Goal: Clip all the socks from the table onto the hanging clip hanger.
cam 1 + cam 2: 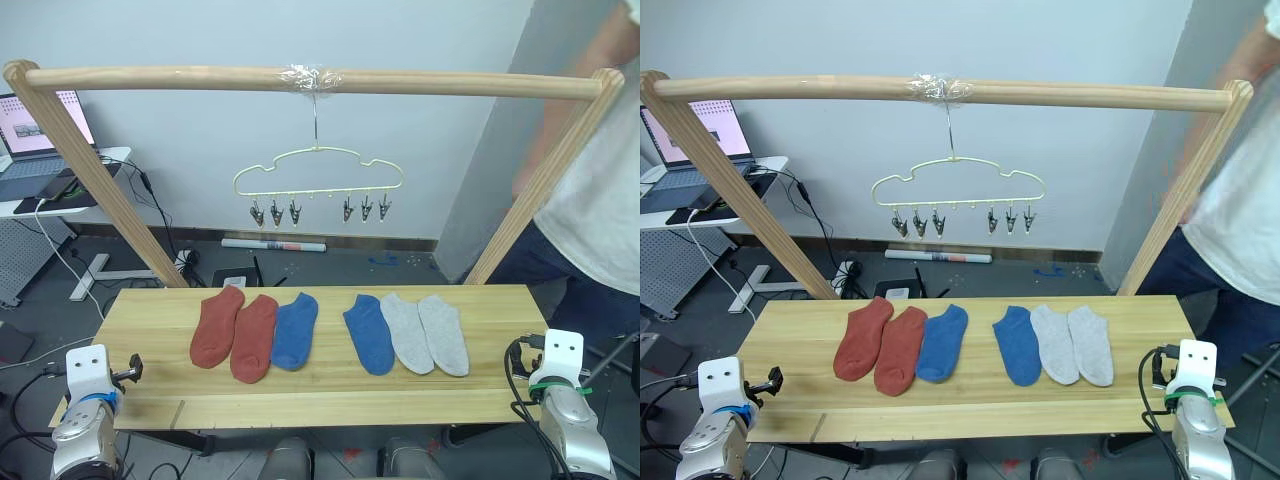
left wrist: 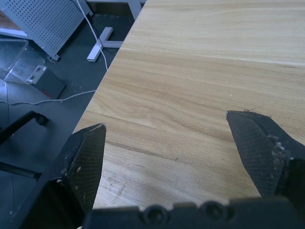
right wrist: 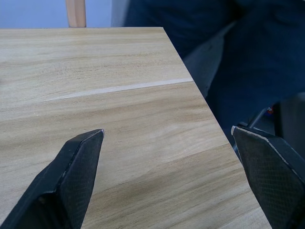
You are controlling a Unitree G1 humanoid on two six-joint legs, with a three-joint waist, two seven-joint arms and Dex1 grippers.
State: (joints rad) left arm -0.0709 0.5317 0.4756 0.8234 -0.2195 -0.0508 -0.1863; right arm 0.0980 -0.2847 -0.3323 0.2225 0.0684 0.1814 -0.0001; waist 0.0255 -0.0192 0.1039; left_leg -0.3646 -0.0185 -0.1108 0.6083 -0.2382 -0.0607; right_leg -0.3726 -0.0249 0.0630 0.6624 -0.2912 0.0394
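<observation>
Both arms low at the near corners of the tabletop (image 1: 330, 390), wrists raised, neither reaching in. Left claw (image 2: 167, 131) spread wide over bare planks at the left near edge, holding nothing; floor, a white cable (image 2: 93, 24) and a perforated grey panel (image 2: 47, 19) show past the edge. Right claw (image 3: 167, 133) also spread wide and empty, over the right near corner, with a person's dark trousers (image 3: 248, 57) just beyond the edge. Six socks lie flat in a row across the middle of the tabletop, toes toward the robot, in two groups with a gap between. Left group: rust-red sock (image 1: 217, 326), second rust-red sock (image 1: 254, 338) overlapping its edge, then blue sock (image 1: 295, 330) touching that one. Right group: blue sock (image 1: 369, 334), grey sock (image 1: 407, 332), grey sock (image 1: 443, 335), each touching its neighbour. All well apart from both claws. Above and behind, the clip hanger (image 1: 318, 172), pale yellow, hangs by its thin hook from the middle of a wooden pole (image 1: 310, 80), taped there; six metal clips dangle in two sets of three, all bare. A person in a white shirt (image 1: 600, 200) stands at the right. A laptop (image 1: 35, 130) sits on a side desk at far left.
</observation>
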